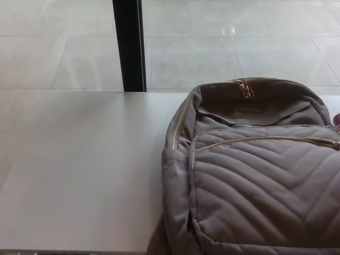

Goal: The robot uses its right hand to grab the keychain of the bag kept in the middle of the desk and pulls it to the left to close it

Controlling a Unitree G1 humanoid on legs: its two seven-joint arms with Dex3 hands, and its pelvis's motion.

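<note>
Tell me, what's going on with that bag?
Nothing is being handled right now. A taupe quilted fabric backpack with gold zippers lies on the pale grey desk, its top sagging inward. Gold zipper pulls sit at its top edge. Neither robot hand is in view.

single head view, looking down, close over desk (pixel 79 175), bag (pixel 255 175)
</note>
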